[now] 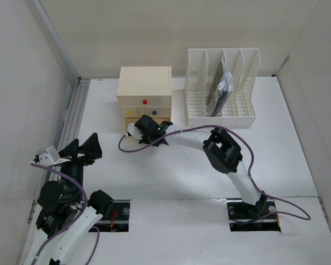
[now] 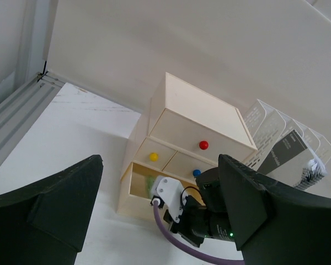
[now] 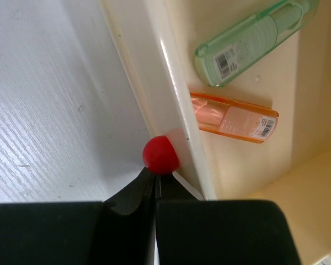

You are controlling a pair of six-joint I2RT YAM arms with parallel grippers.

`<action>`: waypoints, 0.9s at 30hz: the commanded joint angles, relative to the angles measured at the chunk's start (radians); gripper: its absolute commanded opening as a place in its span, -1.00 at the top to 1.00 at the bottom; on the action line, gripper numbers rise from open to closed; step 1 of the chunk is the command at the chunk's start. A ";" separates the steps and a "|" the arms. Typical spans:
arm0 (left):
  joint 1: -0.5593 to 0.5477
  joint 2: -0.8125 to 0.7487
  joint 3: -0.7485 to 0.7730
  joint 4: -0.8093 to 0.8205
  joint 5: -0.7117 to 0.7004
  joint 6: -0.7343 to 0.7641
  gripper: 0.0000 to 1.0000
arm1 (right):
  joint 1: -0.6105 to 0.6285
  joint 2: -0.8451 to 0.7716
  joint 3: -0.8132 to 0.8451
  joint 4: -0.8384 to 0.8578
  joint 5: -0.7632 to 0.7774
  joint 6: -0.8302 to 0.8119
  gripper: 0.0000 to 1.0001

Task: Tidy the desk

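The desk (image 1: 176, 182) bears a cream drawer box (image 1: 144, 83) — and, beside it, a file rack (image 1: 196, 107).

A cream drawer box (image 1: 144, 83) at the far side has its bottom drawer (image 3: 165, 72) pulled open. In it, a green bottle (image 3: 254, 41) and an orange bottle (image 3: 231, 117) lie side by side. Just right stands a white file rack (image 1: 196, 83) holding a dark folder (image 1: 218, 96).

Right arm (image 1: 226, 152) and open drawer (image 2: 138, 205) bar desk's (image 1: 171, 182) middle.

Drawer box (image 2: 193, 118) (lowest drawer (image 2: 137, 190) open) sits on the desk (image 2: 71, 127).
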 commanded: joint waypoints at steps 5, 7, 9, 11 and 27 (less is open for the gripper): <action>0.006 -0.012 -0.003 0.032 -0.002 0.005 -0.67 | -0.057 0.011 0.014 0.388 0.344 -0.002 1.00; 0.006 -0.012 -0.003 0.032 -0.002 0.005 -0.67 | -0.057 0.001 -0.031 0.483 0.397 -0.014 1.00; 0.006 -0.012 -0.003 0.032 -0.002 0.005 -0.67 | -0.057 -0.013 -0.068 0.581 0.448 -0.034 1.00; 0.006 -0.012 -0.003 0.032 -0.002 0.005 -0.67 | -0.057 -0.022 -0.094 0.606 0.466 -0.051 1.00; 0.006 -0.003 -0.003 0.032 -0.002 0.005 -0.67 | -0.057 -0.015 -0.125 0.704 0.500 -0.129 1.00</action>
